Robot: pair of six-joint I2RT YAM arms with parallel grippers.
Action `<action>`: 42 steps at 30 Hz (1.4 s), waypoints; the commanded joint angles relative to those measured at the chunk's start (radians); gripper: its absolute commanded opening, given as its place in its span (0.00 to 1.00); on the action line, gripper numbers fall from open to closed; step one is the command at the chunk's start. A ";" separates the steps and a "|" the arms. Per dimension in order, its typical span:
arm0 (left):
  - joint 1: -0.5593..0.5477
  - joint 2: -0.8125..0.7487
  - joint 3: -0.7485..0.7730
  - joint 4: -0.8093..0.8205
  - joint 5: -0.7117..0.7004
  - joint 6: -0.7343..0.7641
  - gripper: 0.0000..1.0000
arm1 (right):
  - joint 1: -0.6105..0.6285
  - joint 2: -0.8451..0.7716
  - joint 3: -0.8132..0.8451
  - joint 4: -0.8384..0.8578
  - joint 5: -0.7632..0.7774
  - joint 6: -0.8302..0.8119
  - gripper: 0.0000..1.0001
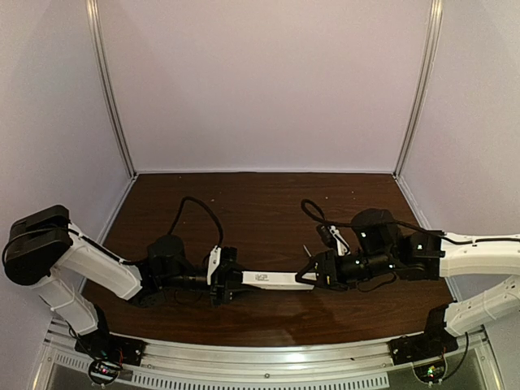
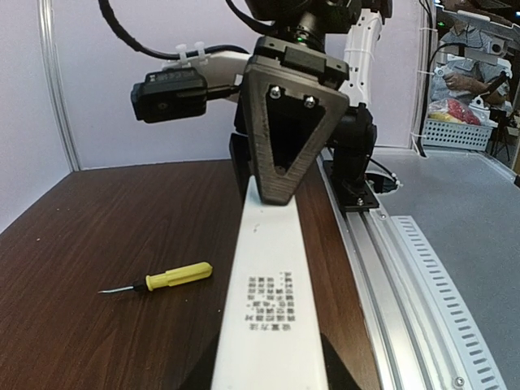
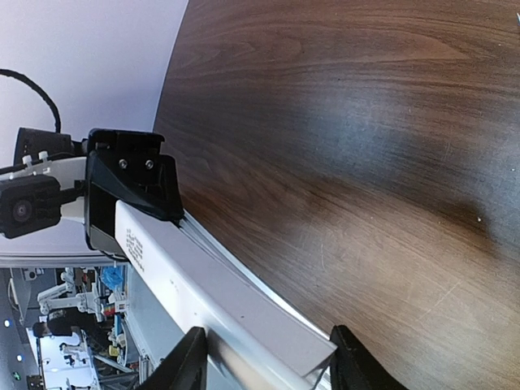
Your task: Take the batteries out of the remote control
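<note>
Bracing the remote control (image 1: 272,279) clear of the table (image 1: 260,211), clenched at one end by the left gripper (image 1: 226,281), probably to steady it for work at the other. Straddled there by the right gripper (image 3: 264,366); impossible to tell whether actually pinching. No batteries in sight, presumably inside. Yellow-handled screwdriver (image 2: 162,279) lying unused on the table

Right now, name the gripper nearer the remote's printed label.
The left gripper: the print on the remote control lies beside it, far from the right gripper.
</note>
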 commanded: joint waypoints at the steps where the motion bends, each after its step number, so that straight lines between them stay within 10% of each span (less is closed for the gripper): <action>1: 0.004 0.009 0.029 0.039 -0.002 0.013 0.00 | 0.000 -0.002 0.010 0.007 0.011 -0.014 0.47; 14: 0.005 -0.011 0.017 0.050 0.005 0.005 0.00 | 0.001 -0.065 -0.053 0.016 0.028 -0.010 0.33; 42: 0.005 0.015 0.020 0.059 -0.037 0.024 0.00 | -0.005 -0.265 -0.057 -0.205 0.218 -0.127 0.82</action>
